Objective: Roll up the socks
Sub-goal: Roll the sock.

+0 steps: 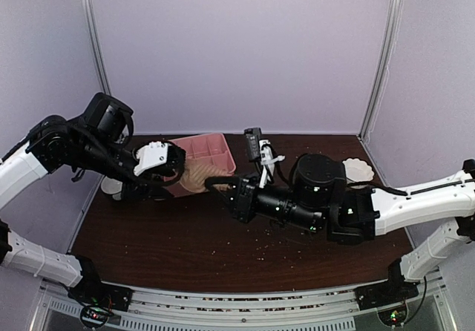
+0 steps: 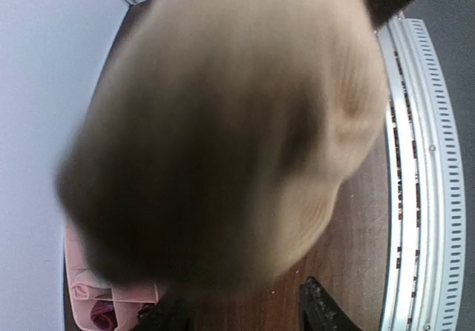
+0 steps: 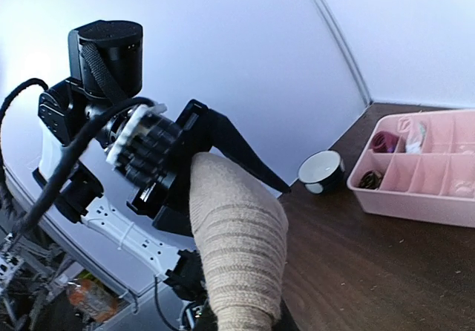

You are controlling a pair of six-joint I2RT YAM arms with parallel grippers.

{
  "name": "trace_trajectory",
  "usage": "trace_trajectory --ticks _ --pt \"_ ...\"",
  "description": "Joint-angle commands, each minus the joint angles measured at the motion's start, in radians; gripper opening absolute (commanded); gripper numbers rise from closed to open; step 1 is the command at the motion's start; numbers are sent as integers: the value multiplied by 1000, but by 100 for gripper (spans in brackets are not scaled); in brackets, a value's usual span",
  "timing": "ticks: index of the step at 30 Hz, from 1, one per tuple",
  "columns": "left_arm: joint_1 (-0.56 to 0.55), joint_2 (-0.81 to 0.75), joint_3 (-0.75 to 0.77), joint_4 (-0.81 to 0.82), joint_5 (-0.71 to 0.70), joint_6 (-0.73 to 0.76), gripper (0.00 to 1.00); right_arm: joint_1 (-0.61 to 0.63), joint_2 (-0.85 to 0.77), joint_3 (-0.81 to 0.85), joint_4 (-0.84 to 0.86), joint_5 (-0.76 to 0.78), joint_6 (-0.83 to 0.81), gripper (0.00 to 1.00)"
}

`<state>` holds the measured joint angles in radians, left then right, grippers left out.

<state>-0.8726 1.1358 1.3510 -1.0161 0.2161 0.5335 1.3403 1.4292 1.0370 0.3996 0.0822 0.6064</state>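
Observation:
A tan-beige sock [image 1: 194, 177] hangs in the air in front of the pink tray, stretched between my two grippers. My right gripper [image 1: 223, 186] is shut on one end; in the right wrist view the sock [image 3: 237, 249] rises out of its jaws [image 3: 241, 323]. My left gripper [image 1: 177, 169] stands open around the other end. One black finger [image 3: 245, 149] lies along the sock's far side. In the left wrist view the blurred sock [image 2: 223, 123] fills the frame above the spread fingertips of the left gripper [image 2: 245, 312]. A pale pink rolled sock shows in the tray.
The pink divided tray [image 1: 208, 144] stands at the back centre, with a small dark red bundle [image 3: 384, 142] in one compartment. A small dark bowl [image 3: 320, 171] with a white inside sits left of the tray. A white dish [image 1: 360, 169] lies at the right.

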Motion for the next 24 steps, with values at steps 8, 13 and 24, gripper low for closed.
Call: trace_trajectory --ticks 8,13,24 --pt "150 32 186 -229 636 -184 98 63 -33 105 -123 483 -513 0" --pt "191 75 189 -124 893 -390 98 122 36 187 -30 693 -728 0" --pt "401 7 162 213 842 -635 98 144 129 257 65 734 -824 0"
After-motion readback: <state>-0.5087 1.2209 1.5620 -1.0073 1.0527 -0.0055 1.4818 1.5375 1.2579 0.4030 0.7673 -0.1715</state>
